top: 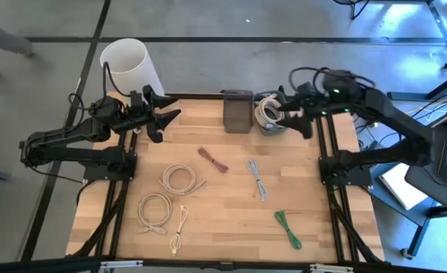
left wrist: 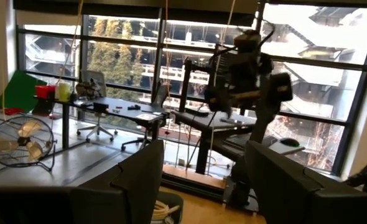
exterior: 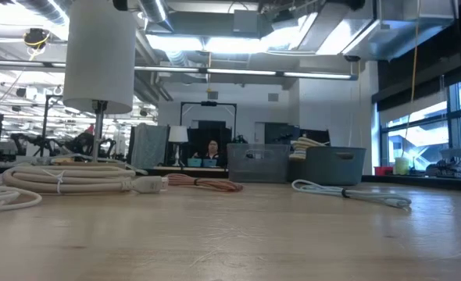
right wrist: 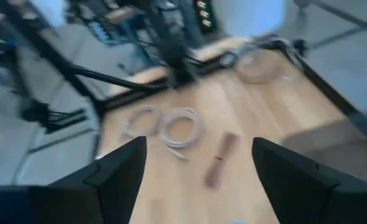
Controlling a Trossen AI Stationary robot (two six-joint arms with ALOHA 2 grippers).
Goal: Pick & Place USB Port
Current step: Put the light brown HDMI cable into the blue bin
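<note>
Several bundled USB cables lie flat on the wooden table: a brown one (top: 214, 159) (exterior: 203, 183), a grey one (top: 257, 180) (exterior: 348, 191), a green one (top: 288, 227), and three white coils (top: 179, 179) (top: 154, 211) (top: 178, 227). A round grey bin (top: 269, 114) at the far edge holds more coiled cables. My right gripper (top: 295, 120) (right wrist: 199, 146) hovers open just beside and above that bin, holding nothing. My left gripper (top: 167, 123) (left wrist: 202, 155) is open and raised near the far left of the table, pointing toward the right arm.
An empty dark square bin (top: 237, 111) (exterior: 258, 162) stands at the far edge beside the round bin (exterior: 336, 164). A white cylinder (top: 129, 64) (exterior: 101, 55) stands past the far left corner. A person sits far behind the table in the low view.
</note>
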